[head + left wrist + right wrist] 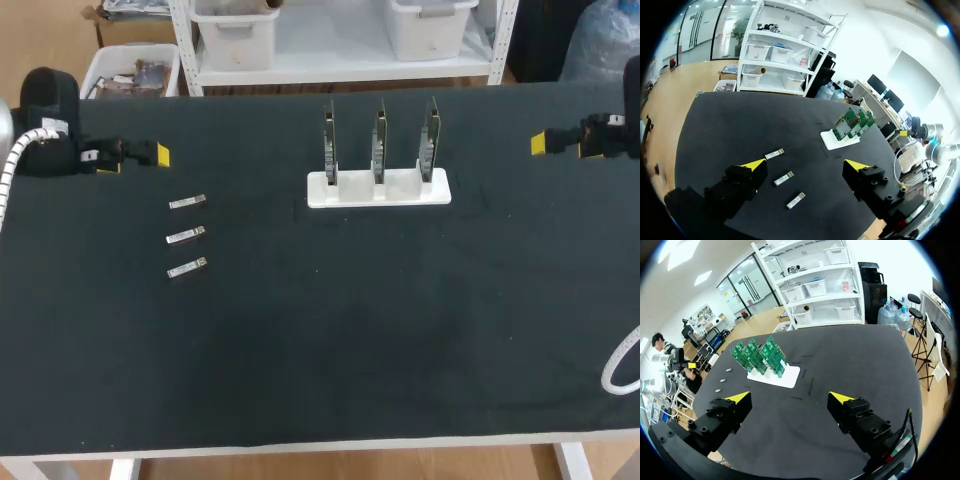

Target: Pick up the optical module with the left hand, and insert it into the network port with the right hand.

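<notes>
No step done yet. Left gripper (805, 164) hangs upper left, jaws wide apart, empty. Right gripper (790, 398) upper right, also apart. Three modules (186, 236) lie untouched at left, boards (379, 150) upper centre. Pickup and insertion remain.

The table (320, 350) is viewed from above and behind in the head view, its two ends cut off. From each wrist it is seen aslant from high over one end, past the left hand (805, 164) or the right hand (789, 397). The white card stand (436, 191) is shared by all three views, as are the optical modules (187, 236).
</notes>
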You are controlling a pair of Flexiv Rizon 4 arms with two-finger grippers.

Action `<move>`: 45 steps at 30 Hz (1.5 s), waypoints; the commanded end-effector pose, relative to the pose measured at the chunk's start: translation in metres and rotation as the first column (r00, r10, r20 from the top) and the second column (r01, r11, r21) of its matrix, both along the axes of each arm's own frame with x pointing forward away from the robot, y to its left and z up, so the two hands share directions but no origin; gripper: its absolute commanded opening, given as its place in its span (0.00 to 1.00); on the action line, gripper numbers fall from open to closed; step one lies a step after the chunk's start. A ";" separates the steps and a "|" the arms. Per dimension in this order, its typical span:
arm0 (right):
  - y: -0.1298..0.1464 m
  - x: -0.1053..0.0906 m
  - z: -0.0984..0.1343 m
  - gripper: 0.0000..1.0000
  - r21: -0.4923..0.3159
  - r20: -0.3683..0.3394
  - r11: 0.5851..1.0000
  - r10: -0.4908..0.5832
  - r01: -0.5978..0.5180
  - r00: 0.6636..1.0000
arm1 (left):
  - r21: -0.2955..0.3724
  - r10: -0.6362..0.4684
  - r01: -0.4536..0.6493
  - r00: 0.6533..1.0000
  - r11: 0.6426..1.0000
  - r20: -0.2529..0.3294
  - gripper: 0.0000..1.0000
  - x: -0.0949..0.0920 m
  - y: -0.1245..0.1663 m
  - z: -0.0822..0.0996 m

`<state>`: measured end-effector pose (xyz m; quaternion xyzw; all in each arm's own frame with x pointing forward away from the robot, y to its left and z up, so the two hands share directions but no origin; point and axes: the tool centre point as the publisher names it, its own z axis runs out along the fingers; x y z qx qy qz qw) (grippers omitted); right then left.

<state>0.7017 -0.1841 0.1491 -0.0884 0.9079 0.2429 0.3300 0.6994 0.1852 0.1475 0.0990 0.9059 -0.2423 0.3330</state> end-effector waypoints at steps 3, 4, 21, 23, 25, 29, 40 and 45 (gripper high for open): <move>0.000 -0.002 0.001 1.00 -0.002 0.000 1.000 -0.002 0.002 1.000 | 0.073 -0.068 0.068 0.998 0.995 -0.002 1.00 0.007 0.006 0.000; 0.000 -0.002 0.001 1.00 -0.002 0.000 1.000 -0.002 0.002 1.000 | 0.082 -0.092 0.091 0.996 0.992 0.004 1.00 0.008 0.007 0.000; 0.000 -0.002 0.001 1.00 -0.002 0.000 1.000 -0.002 0.002 1.000 | 0.349 -0.485 0.498 0.865 0.794 -0.132 1.00 0.040 0.033 -0.014; 0.000 -0.002 0.001 1.00 -0.002 0.000 1.000 -0.002 0.002 1.000 | 0.358 -0.530 0.547 0.834 0.757 -0.152 1.00 0.044 0.034 -0.016; 0.000 -0.002 0.001 1.00 -0.002 0.000 1.000 -0.002 0.002 1.000 | 0.386 -0.567 0.586 0.805 0.713 -0.174 1.00 0.048 0.033 -0.017; 0.000 -0.002 0.001 1.00 -0.002 0.000 1.000 -0.002 0.002 1.000 | 0.443 -0.637 0.654 0.741 0.613 -0.211 1.00 0.054 0.029 -0.022; 0.000 -0.002 0.001 1.00 -0.002 0.000 1.000 -0.002 0.002 1.000 | 0.488 -0.676 0.728 0.663 0.482 -0.321 1.00 0.070 0.023 -0.040; 0.000 -0.002 0.001 1.00 -0.002 0.000 1.000 -0.002 0.002 1.000 | 0.499 -0.667 0.747 0.644 0.440 -0.376 1.00 0.076 0.024 -0.054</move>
